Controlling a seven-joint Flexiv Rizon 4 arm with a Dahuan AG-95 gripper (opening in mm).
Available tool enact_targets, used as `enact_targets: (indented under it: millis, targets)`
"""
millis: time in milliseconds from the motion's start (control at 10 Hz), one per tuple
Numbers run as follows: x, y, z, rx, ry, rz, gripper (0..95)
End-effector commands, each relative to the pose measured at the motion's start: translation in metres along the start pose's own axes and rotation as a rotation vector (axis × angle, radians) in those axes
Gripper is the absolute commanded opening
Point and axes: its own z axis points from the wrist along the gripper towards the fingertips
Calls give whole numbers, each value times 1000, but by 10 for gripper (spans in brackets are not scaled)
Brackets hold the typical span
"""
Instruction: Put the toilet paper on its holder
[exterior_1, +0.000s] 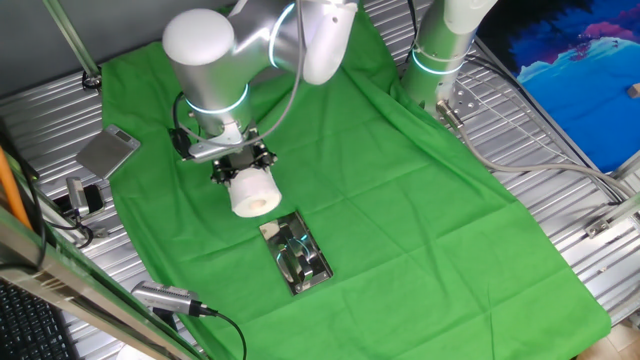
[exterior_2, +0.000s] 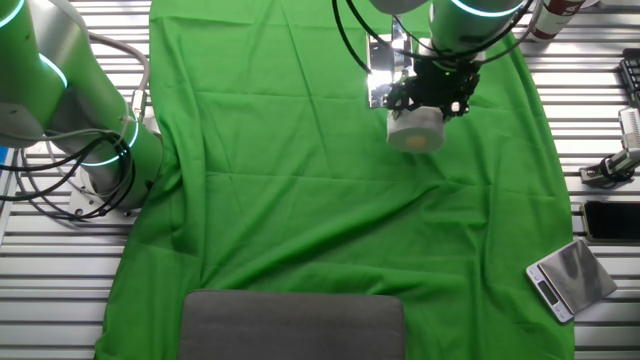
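The toilet paper (exterior_1: 254, 191) is a white roll held in my gripper (exterior_1: 243, 170), whose black fingers are shut on its upper end. The roll hangs nearly upright, its free end pointing down at the cloth. The holder is a shiny chrome plate with a metal bar, lying flat on the green cloth just in front and to the right of the roll. The roll and holder are apart. In the other fixed view the roll (exterior_2: 416, 129) hangs below the gripper (exterior_2: 428, 100), and the holder (exterior_2: 379, 72) shows as a bright glint behind it, partly hidden by the arm.
A green cloth (exterior_1: 400, 200) covers the table. A dull-grey flat scale (exterior_1: 108, 152) lies off the cloth at the left, also seen in the other view (exterior_2: 570, 277). A second arm's base (exterior_1: 440, 50) stands at the back. A grey pad (exterior_2: 292, 325) lies at the cloth's edge.
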Motion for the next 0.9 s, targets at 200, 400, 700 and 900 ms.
enact_targets:
  millis: [200, 400, 700, 900]
  targets:
    - [0, 0, 0, 4, 1, 15, 0]
    - [0, 0, 0, 40, 33, 13, 0]
    - [0, 0, 0, 35, 27, -24, 0]
    - [0, 0, 0, 35, 33, -58, 0]
